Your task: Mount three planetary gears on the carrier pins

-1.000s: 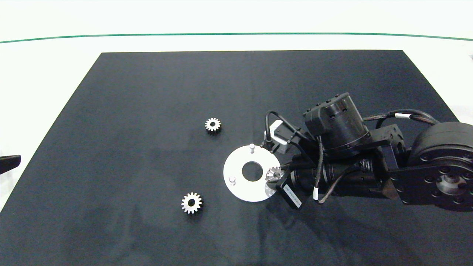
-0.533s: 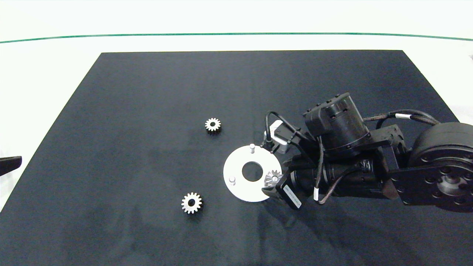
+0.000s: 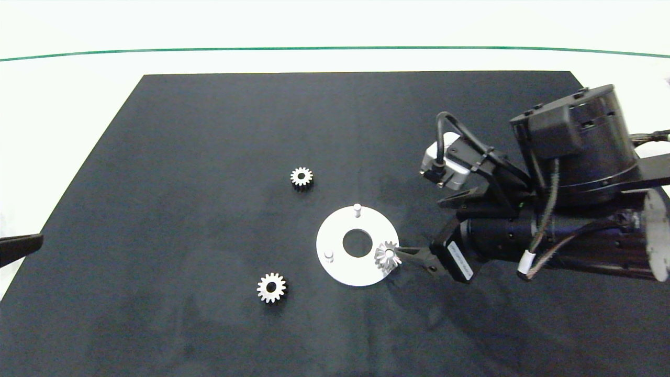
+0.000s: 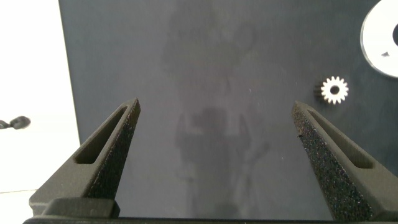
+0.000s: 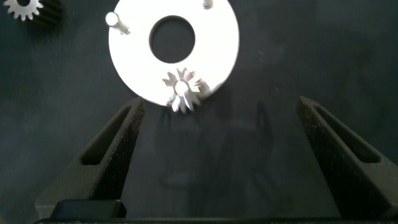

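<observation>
near gear [image 3: 271, 287]: lay flat on the black mat [image 3: 209, 324], apart from the disc.
right gripper [image 5: 227, 134]: fingers wide apart, holding nothing, just beside the disc.
disc [image 3: 340, 272]: one gear [image 3: 388, 256] sat on a peg; two pegs [image 3: 328, 255] bare.
far gear [image 3: 301, 177]: on mat.
left gripper [image 4: 214, 134]: spread wide, empty, at mat's left edge.

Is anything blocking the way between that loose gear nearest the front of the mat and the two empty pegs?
Nothing visible does. Only bare black mat lies between the near gear and the empty pegs on the white disc.
</observation>
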Controlling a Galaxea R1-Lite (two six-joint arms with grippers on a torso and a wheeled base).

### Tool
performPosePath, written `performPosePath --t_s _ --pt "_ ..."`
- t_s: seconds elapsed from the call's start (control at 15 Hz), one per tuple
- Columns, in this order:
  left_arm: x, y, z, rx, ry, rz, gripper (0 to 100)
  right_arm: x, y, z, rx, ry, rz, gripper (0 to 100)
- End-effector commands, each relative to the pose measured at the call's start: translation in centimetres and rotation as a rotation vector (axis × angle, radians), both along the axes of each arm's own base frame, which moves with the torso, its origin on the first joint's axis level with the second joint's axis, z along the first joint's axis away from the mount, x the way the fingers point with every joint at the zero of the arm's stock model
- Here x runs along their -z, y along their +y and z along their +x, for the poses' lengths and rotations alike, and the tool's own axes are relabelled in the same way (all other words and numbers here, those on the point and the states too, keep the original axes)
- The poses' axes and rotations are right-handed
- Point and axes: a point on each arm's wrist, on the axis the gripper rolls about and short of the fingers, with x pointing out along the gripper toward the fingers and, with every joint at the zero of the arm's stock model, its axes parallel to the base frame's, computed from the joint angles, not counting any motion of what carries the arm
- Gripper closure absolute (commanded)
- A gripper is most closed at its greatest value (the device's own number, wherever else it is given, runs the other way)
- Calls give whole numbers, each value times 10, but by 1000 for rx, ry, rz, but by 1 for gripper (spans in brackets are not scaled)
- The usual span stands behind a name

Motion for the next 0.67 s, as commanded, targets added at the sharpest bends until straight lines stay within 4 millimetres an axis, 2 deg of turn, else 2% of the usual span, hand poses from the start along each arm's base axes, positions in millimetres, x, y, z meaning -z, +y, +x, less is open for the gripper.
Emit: performPosePath --t_s 0.07,0.27,0.53,0.67 --pt "9 -3 -23 90 -83 -3 0 -16 -34 -32 32 -63 40 0" --pt "8 -2 -38 119 -139 30 0 -25 -61 -61 39 -113 86 0" --pt "22 -2 -41 157 -19 41 0 -22 -85 -75 105 -121 122 0" --pt "38 -3 -36 170 50 43 0 -21 -85 -75 114 -132 152 0"
